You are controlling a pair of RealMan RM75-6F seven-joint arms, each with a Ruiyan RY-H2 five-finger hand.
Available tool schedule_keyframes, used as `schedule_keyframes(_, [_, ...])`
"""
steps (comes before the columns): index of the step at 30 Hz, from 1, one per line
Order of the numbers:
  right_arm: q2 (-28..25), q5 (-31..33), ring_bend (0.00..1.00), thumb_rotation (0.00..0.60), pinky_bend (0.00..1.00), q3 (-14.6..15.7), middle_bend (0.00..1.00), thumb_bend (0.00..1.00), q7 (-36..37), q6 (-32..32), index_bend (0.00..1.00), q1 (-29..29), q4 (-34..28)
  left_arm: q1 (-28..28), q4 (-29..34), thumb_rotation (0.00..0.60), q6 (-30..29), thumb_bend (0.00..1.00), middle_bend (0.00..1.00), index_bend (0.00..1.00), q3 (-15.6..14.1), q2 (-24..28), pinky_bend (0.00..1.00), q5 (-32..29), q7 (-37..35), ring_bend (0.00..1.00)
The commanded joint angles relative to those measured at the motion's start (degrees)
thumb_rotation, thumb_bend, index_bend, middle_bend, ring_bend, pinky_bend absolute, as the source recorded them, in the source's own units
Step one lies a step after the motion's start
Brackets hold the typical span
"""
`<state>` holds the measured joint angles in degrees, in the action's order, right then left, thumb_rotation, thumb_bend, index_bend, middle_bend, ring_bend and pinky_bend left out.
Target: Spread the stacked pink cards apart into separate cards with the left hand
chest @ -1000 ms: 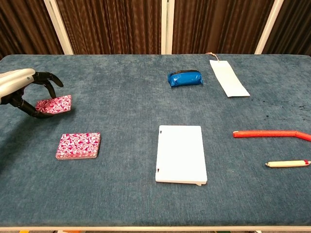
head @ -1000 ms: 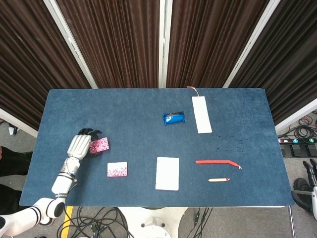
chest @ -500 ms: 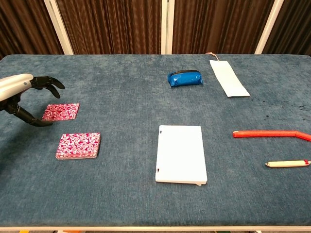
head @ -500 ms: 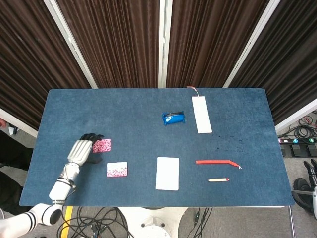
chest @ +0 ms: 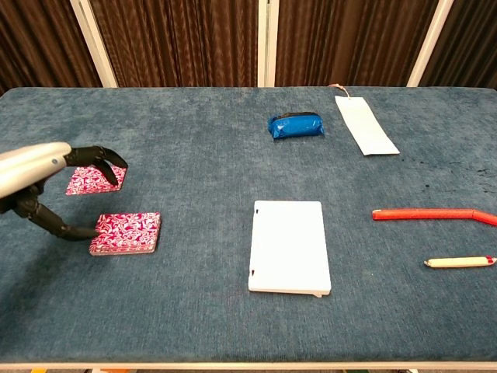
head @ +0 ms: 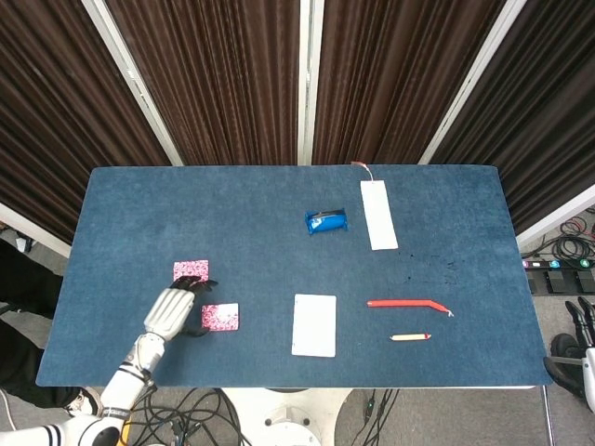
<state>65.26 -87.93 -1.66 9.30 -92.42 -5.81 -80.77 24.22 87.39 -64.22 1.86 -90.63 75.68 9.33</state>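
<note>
A stack of pink patterned cards (head: 220, 317) (chest: 126, 232) lies near the table's front left. One separate pink card (head: 191, 271) (chest: 87, 179) lies flat just beyond it. My left hand (head: 175, 311) (chest: 48, 183) hovers at the stack's left side with its fingers arched and apart, holding nothing. Its thumb tip (chest: 81, 231) reaches the stack's left edge, and its fingertips (chest: 107, 162) hang over the separate card's near edge. Only part of my right hand (head: 586, 321) shows, off the table at the far right edge of the head view.
A white notebook (chest: 288, 245) lies right of the stack. A red bent stick (chest: 431, 213) and a small pencil (chest: 458, 263) sit at the front right. A blue pouch (chest: 295, 125) and a white tag (chest: 365, 124) lie further back.
My left hand set the single pink card flat on the table and let go. It then moved toward the front edge, down to the left side of the stack.
</note>
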Motion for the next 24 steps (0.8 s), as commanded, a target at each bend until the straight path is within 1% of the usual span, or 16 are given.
schedule_keyframes(1, [0.0, -0.1, 0.00, 0.600, 0.00, 0.0, 0.00, 0.14, 0.1, -0.1, 0.00, 0.0, 0.0, -0.6, -0.2, 0.600, -0.9, 0.14, 0.28, 0.18, 0.0, -2.3, 0.13, -1.2, 2.6, 0.12])
schedule_keyframes(6, [-0.1, 0.0, 0.00, 0.600, 0.00, -0.1, 0.00, 0.14, 0.6, -0.2, 0.00, 0.0, 0.2, -1.4, -0.6, 0.600, -3.0, 0.14, 0.30, 0.18, 0.6, -6.7, 0.12, -3.6, 8.3, 0.10])
schedule_keyframes(11, [-0.2, 0.1, 0.00, 0.600, 0.00, -0.2, 0.00, 0.14, 1.1, -0.3, 0.00, -0.1, 0.5, -1.6, -1.7, 0.600, -3.5, 0.14, 0.30, 0.18, 1.2, -9.2, 0.12, -6.0, 12.1, 0.10])
schedule_keyframes(17, [0.1, 0.4, 0.00, 0.600, 0.00, -0.2, 0.00, 0.14, 1.5, 0.1, 0.00, 0.0, 1.0, -1.8, -2.5, 0.600, -3.4, 0.14, 0.30, 0.18, 1.7, -9.7, 0.12, -7.1, 12.5, 0.10])
schedule_keyframes(24, [0.2, 0.2, 0.00, 0.600, 0.00, -0.1, 0.00, 0.14, 1.2, 0.1, 0.00, 0.1, 1.0, -2.0, -2.8, 0.600, -3.5, 0.14, 0.33, 0.19, 1.5, -9.8, 0.12, -6.5, 12.1, 0.10])
